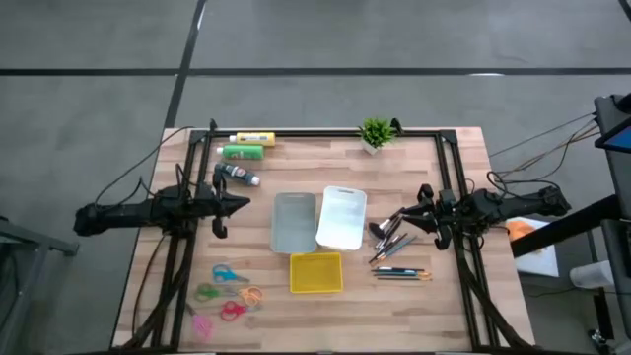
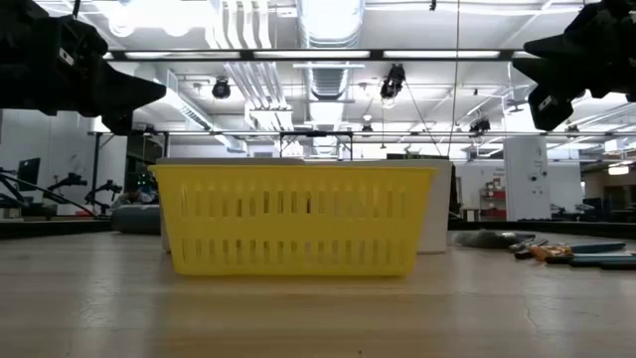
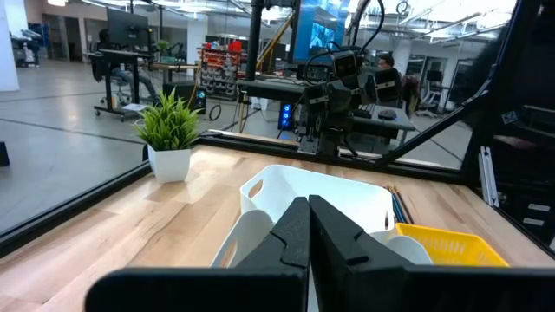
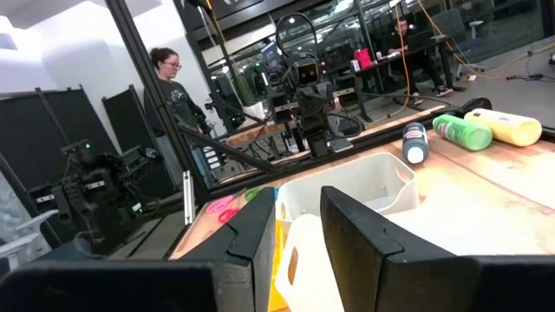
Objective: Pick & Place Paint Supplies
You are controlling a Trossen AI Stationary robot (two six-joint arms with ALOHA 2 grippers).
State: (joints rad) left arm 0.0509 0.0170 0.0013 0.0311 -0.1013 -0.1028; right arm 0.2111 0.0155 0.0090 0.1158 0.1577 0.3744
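Three paint bottles lie on their sides at the table's far left: yellow (image 1: 252, 139), green (image 1: 243, 152), and dark with a pale cap (image 1: 240, 176). All three show in the right wrist view (image 4: 509, 126) (image 4: 462, 132) (image 4: 414, 143). Dark-handled brushes (image 1: 391, 240) and slim pencils (image 1: 402, 273) lie on the table at the right. My left gripper (image 1: 243, 205) hovers shut at the left, level, pointing toward the bins (image 3: 310, 230). My right gripper (image 1: 397, 217) hovers open above the brushes, with nothing between its fingers (image 4: 299, 230).
A grey bin (image 1: 294, 222), a white bin (image 1: 341, 217) and a yellow basket (image 1: 315, 272) stand mid-table. Coloured scissors (image 1: 227, 291) lie at the near left. A small potted plant (image 1: 375, 133) stands at the far edge. A person (image 4: 169, 78) stands beyond the table.
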